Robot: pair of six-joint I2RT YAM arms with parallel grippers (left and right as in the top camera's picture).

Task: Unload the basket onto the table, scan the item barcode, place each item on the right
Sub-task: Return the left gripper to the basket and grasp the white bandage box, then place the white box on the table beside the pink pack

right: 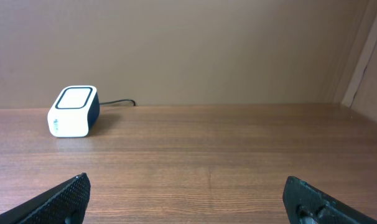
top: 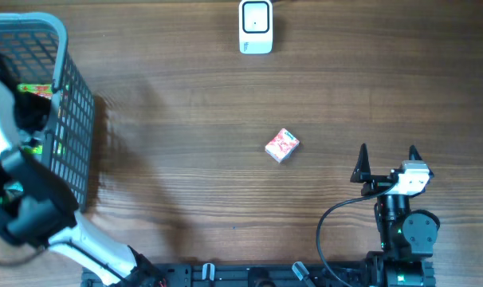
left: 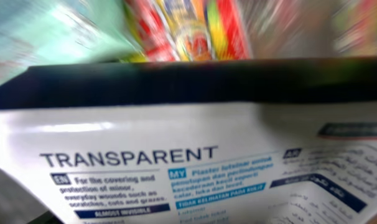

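The left arm [top: 22, 199] reaches into a grey plastic mesh basket [top: 76, 96], the left gripper hidden so its grip cannot be told, its camera close on a white printed plaster box [left: 176, 155], while the right gripper [top: 387, 158] rests, fingers wide apart, near a small red-and-white carton [top: 282, 145] on the wooden table [top: 186, 199].

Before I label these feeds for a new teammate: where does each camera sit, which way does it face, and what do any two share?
Overhead: above the table, looking straight down; shows the left arm over the basket and the right gripper.
Left wrist: at the basket, pressed close to a white box printed TRANSPARENT; no fingers show.
Right wrist: low over the table, facing the wall; both fingertips at the bottom corners.
Shared: overhead and right wrist both show the scanner.
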